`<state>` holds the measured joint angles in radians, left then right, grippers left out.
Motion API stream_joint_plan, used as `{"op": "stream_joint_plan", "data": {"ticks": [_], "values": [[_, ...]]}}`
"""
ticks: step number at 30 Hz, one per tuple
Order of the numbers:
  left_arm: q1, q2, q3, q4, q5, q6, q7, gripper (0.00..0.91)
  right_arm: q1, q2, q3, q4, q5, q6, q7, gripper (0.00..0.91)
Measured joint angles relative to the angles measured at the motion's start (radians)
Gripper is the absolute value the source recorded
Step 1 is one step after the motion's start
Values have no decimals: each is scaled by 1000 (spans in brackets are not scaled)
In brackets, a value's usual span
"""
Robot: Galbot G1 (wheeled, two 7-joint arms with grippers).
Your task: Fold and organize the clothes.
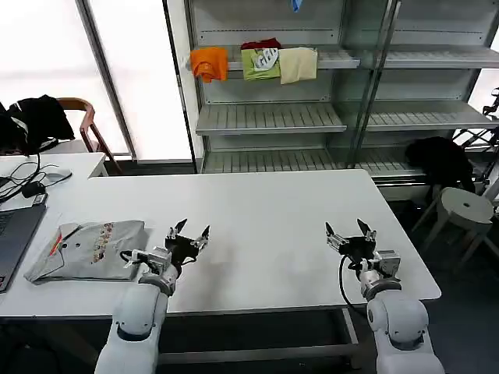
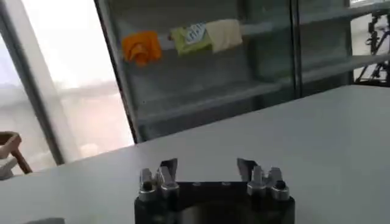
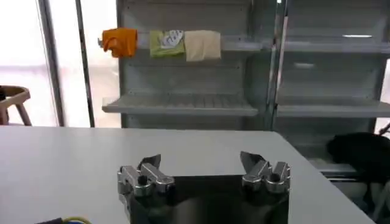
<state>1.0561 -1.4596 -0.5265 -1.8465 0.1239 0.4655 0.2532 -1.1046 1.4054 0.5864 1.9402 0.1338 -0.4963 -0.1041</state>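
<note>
1. A light grey short-sleeved shirt with a small multicoloured chest print [image 1: 92, 249] lies folded into a flat bundle at the near left of the white desk [image 1: 273, 226], its left end beside the edge of a dark laptop [image 1: 12, 234]. It looks parked out of the way, leaving the middle of the desk free for work.
2. The left hand [image 1: 190, 234] hovers low over the desk just right of that shirt, fingers spread wide and holding nothing. From its wrist camera the two fingertips [image 2: 168, 171] stand well apart over bare desk.
3. The right hand [image 1: 349, 232] sits at the near right of the desk, well apart from the shirt, likewise spread open and empty; its fingertips [image 3: 150, 164] frame only desk surface.
4. Both hands point toward the far side, level with each other. This reads as a ready pose between garments rather than a grasp.
5. On a far metal shelf [image 1: 265, 117], orange, green and cream folded garments [image 1: 257, 62] sit in a row on the upper tier; a black garment [image 1: 440, 160] lies at the far right.
6. Judging by the layout, the grey shirt seems finished folding. A likely next step is carrying it away or fetching another, with the left hand nearer.
</note>
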Motion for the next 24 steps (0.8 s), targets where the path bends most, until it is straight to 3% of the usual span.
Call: {"op": "stream_joint_plan", "data": {"ticks": [14,24], "values": [[73,152,-168,28,-40,-49,-27,907,11,15,-23,-16,-19,-8,0,907],[100,172,-191,40,-39,-55,-27,907,7,15,-21,-12,-22,-11,1,907]]}}
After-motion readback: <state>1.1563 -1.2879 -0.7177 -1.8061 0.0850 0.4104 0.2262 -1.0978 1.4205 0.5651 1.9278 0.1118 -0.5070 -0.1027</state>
